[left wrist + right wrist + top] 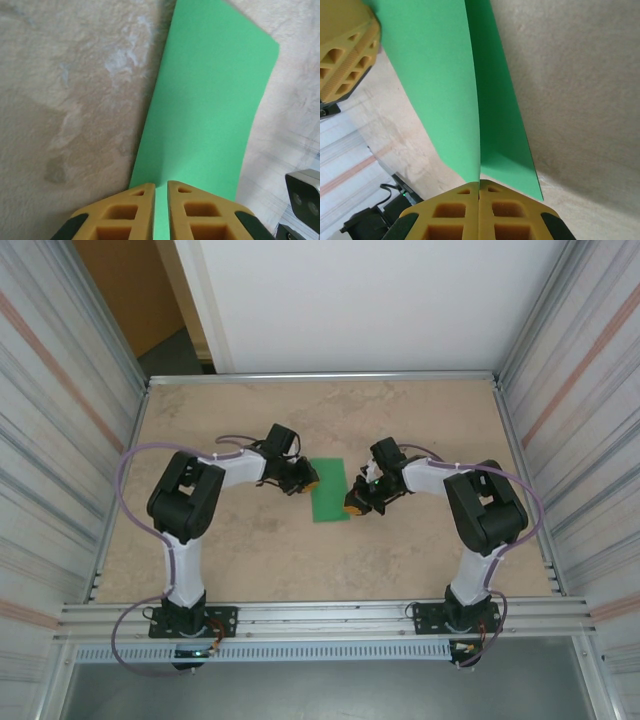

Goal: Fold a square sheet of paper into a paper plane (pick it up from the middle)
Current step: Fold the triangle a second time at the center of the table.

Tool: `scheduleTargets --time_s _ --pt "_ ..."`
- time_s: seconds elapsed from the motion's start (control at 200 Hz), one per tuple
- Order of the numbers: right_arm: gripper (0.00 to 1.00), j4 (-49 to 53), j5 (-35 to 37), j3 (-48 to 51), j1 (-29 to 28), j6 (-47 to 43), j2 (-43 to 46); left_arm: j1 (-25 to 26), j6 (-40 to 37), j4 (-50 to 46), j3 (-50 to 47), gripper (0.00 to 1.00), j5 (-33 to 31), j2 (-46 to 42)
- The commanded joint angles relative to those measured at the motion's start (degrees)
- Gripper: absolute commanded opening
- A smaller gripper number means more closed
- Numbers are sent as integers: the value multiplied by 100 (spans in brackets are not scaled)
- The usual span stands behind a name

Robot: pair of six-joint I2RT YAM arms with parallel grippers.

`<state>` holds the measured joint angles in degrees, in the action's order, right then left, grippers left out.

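Nearest in top view: arm bases [190,620] at near edge of table [400,420]. Mid-table, square sheet of paper [328,492], touched on either side by left gripper [303,480] and right gripper [357,504].

Left wrist: left gripper [161,186] nearly closed, over square sheet of paper [210,110].

Right wrist: right gripper [479,186] fully closed, nipping raised fold of square sheet of paper [435,90].

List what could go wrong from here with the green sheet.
The right end effector pinches the square sheet of paper only at its edge; it may slip out. The left end effector does not grip the other side, so the sheet could shift. The lifted layers bow unevenly, so a crease might land crooked.
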<state>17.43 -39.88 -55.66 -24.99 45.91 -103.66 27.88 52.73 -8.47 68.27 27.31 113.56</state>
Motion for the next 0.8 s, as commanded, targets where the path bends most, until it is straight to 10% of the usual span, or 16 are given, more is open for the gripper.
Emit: scheduleTargets --time_s 0.0,0.792 --pt "0 508 60 -49 108 -171 261 -2 -428 455 -21 15 -90 -453" --pt "0 253 -516 -62 139 -296 308 139 -1230 -643 886 11 356 787"
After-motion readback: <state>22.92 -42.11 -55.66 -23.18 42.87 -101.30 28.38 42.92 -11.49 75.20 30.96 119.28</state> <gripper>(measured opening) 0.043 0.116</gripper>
